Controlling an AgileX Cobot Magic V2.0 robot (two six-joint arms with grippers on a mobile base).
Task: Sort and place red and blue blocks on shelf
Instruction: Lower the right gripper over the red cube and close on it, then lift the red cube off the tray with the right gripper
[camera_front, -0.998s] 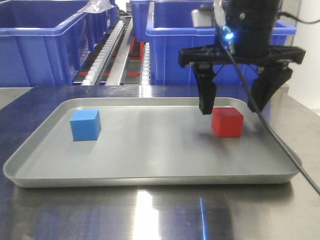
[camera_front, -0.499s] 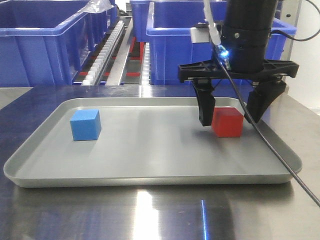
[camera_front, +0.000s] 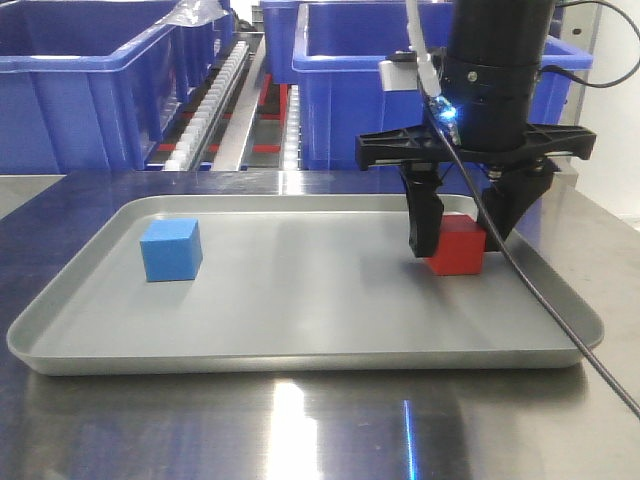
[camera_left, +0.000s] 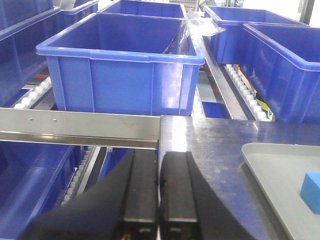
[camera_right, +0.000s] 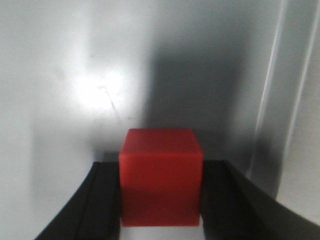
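The red block (camera_front: 462, 256) (camera_right: 161, 165) rests on the right side of the grey tray (camera_front: 300, 340). My right gripper (camera_front: 458, 244) (camera_right: 161, 200) points straight down over it, one black finger pressed against each side of the cube. On the tray's left sits the blue block (camera_front: 170, 250) (camera_left: 312, 192). In the left wrist view my left gripper (camera_left: 160, 200) is shut with nothing between its fingers, off the tray's left edge (camera_left: 270, 165). The shelf (camera_front: 215, 90) (camera_left: 240, 85) with roller rails stands behind the table.
Large blue bins (camera_front: 90, 90) (camera_front: 400, 100) (camera_left: 125, 65) sit on the shelf rails just beyond the steel table (camera_front: 300, 430). A black cable (camera_front: 540, 290) trails from the right arm across the tray's right rim.
The right gripper has come down around the red block and its fingers have closed inward from wide apart until they press its sides. The blue block has not moved.
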